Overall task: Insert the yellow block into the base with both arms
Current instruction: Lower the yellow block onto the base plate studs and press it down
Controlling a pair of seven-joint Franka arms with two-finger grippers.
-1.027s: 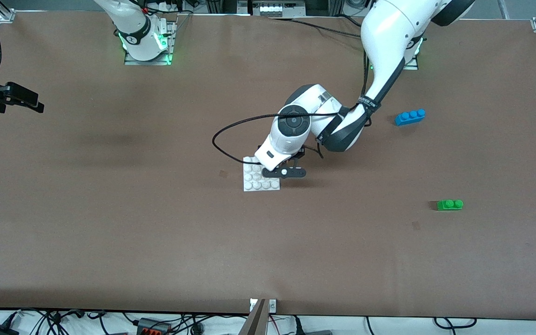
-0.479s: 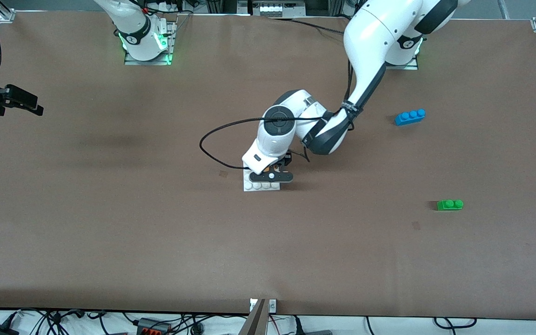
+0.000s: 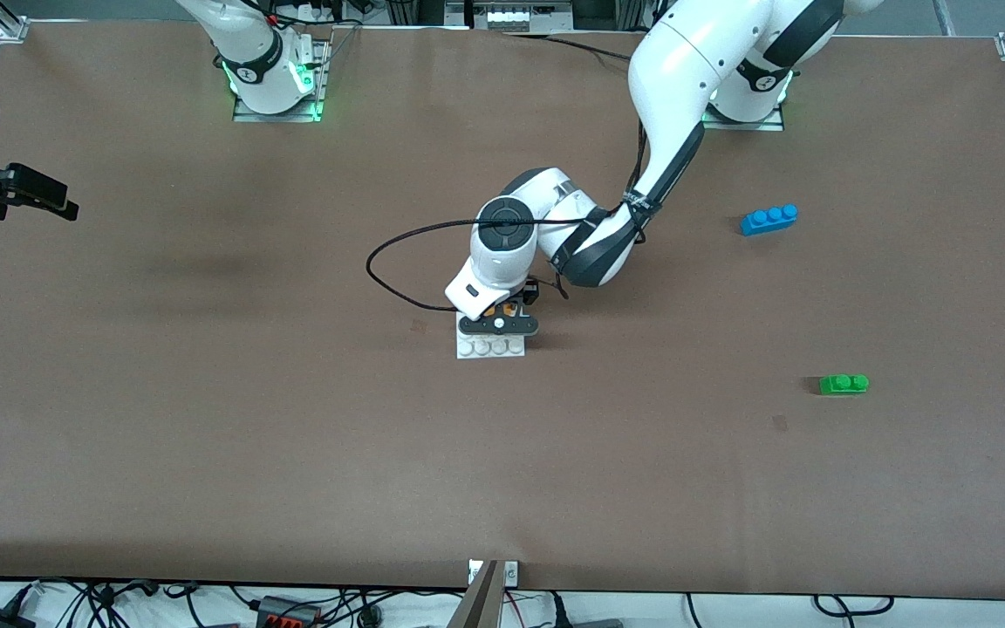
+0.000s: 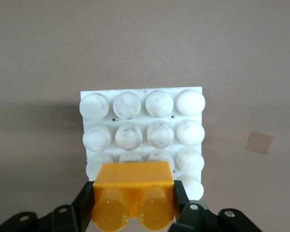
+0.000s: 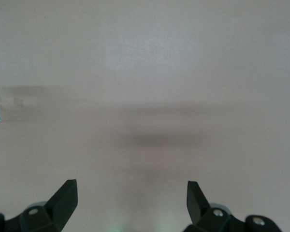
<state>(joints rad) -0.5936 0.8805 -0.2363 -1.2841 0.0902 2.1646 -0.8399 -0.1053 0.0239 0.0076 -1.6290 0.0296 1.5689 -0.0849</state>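
The white studded base [image 3: 489,347] lies near the middle of the table. My left gripper [image 3: 500,324] hangs over it, covering most of it in the front view. In the left wrist view that gripper [image 4: 133,205] is shut on the yellow block [image 4: 133,193], one finger [image 4: 83,205] on each end. The block sits just above the edge row of studs on the base [image 4: 142,128]; contact is hidden. A sliver of the yellow block [image 3: 505,310] shows under the wrist. My right gripper [image 3: 64,207] waits over the right arm's end of the table, open and empty [image 5: 130,187].
A blue three-stud brick [image 3: 769,219] and a green two-stud brick [image 3: 844,383] lie toward the left arm's end, the green one nearer the front camera. A black cable [image 3: 406,262] loops off the left wrist beside the base.
The left arm has swung toward the right arm's end, carrying the yellow block farther in over the base, which is now mostly covered. The right gripper has barely shifted.
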